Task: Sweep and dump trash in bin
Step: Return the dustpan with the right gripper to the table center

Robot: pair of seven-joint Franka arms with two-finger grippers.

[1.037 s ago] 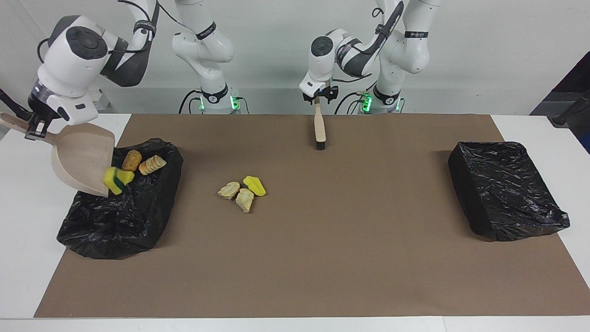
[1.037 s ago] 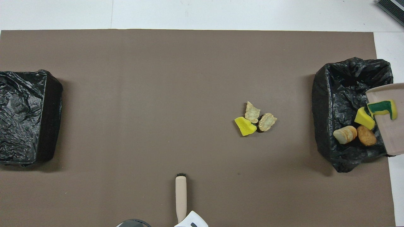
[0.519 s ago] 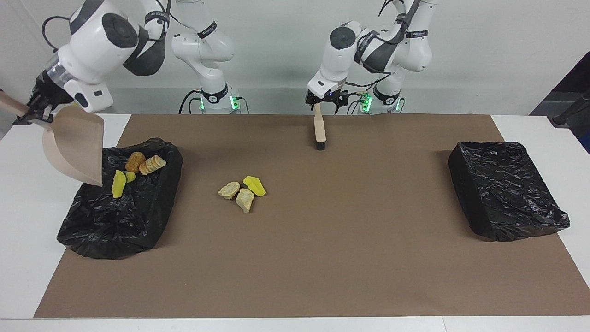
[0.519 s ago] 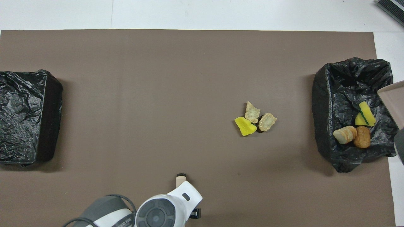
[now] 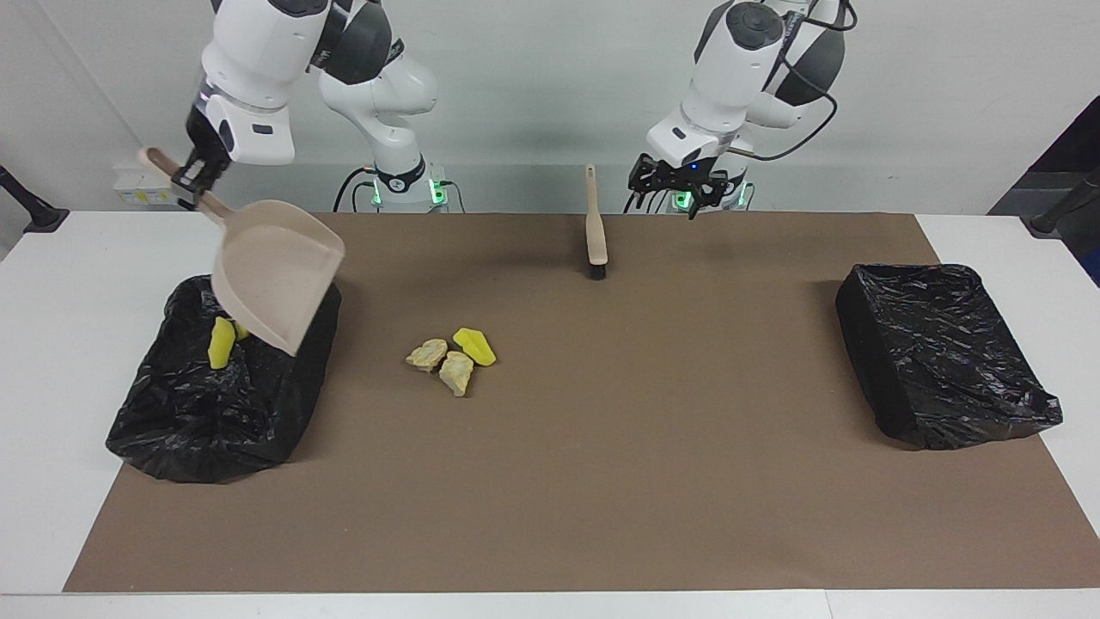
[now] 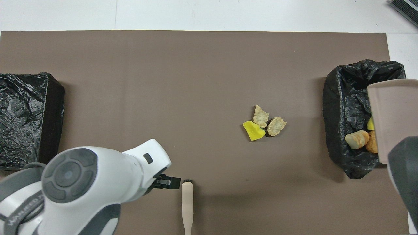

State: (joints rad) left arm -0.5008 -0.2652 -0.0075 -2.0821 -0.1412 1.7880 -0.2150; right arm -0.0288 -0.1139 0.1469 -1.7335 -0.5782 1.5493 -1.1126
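My right gripper (image 5: 191, 179) is shut on the handle of the beige dustpan (image 5: 275, 284), which hangs tilted and empty over the black-lined bin (image 5: 215, 413) at the right arm's end. In that bin I see a yellow sponge bit (image 5: 222, 342). The overhead view shows a beige lump (image 6: 357, 139) and an orange-brown lump (image 6: 371, 146) there too, part hidden by the dustpan (image 6: 392, 111). Three scraps lie mid-mat: a yellow sponge bit (image 5: 475, 346) and two beige lumps (image 5: 427, 354) (image 5: 456, 372). My left gripper (image 5: 675, 178) is open and empty, up beside the brush (image 5: 595, 236).
A second black-lined bin (image 5: 937, 352) sits at the left arm's end of the brown mat (image 5: 601, 481). The brush has its black bristles on the mat and its handle points toward the robots; it also shows in the overhead view (image 6: 187, 205).
The sponge bits slid off the dustpan into the bin. My right gripper then raised the dustpan and swung it toward the mat. My left gripper let go of the brush and moved up and aside.
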